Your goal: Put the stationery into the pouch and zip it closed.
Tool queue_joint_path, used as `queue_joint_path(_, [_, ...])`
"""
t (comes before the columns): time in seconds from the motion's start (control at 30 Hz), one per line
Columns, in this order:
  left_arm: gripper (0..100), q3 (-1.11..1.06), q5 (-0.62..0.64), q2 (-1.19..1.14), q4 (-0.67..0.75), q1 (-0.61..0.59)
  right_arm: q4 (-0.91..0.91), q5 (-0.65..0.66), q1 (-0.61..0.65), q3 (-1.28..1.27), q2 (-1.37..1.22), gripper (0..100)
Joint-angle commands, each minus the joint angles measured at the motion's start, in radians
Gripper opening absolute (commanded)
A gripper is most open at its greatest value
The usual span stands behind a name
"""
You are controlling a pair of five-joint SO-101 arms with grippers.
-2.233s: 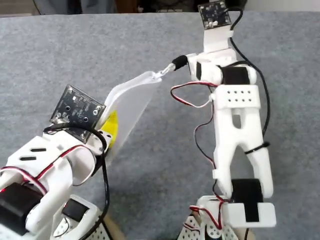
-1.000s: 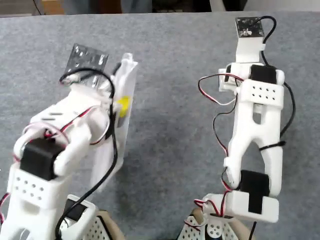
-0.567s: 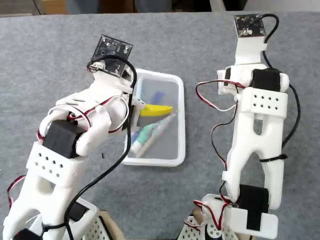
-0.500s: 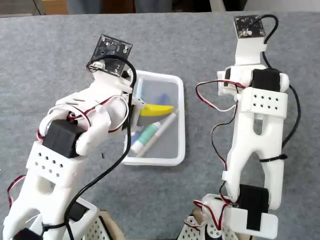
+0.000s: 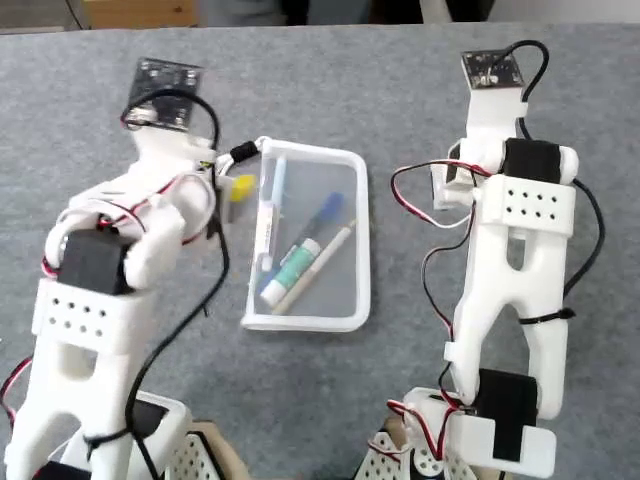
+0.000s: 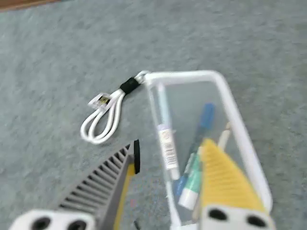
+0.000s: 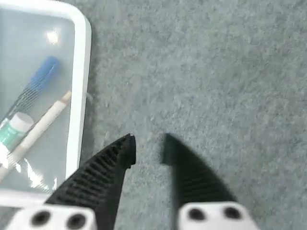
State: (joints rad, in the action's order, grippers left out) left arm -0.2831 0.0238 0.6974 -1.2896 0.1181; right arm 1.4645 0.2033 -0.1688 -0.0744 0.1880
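Observation:
The clear pouch (image 5: 356, 240) with a white rim lies flat on the grey table between the two arms. Inside it lie a blue-capped pen (image 5: 325, 212), a teal and white marker (image 5: 288, 274), a beige stick (image 5: 328, 256) and a white pen (image 5: 272, 195). Its white cord loop (image 6: 104, 118) with a black band trails off one corner. My left gripper (image 6: 170, 145) hovers open above the pouch's rim (image 6: 152, 96) by the white pen, holding nothing. My right gripper (image 7: 147, 140) is a little open over bare table just beside the pouch's other long rim (image 7: 82, 72).
Grey felt covers the whole table (image 5: 330, 90), with free room beyond the pouch. The right arm's white body (image 5: 510, 260) stretches along the pouch's right side, and the left arm's body (image 5: 110, 280) along its left.
The pouch, earlier held up between both grippers, was carried and laid flat by the left gripper. That gripper has since let go and drawn off to the left. The right arm barely moved.

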Motion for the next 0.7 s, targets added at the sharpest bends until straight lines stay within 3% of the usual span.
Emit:
queue_joint_path(0.0, [5,-0.044,0.003,0.008,-0.006,-0.084,0.060,-0.002,0.012,0.050,0.044,4.8])
queue_joint_path(0.37, [3,-0.242,0.003,0.011,-0.014,-0.139,0.175,-0.002,0.014,-0.050,0.257,1.1])
queue_joint_path(0.53, [3,-0.295,0.003,0.101,-0.075,-0.133,0.121,-0.003,0.011,-0.252,0.473,1.1])
queue_joint_path(0.67, [3,-0.441,-0.008,0.244,-0.008,-0.142,0.009,-0.003,0.008,-0.481,0.657,1.1])
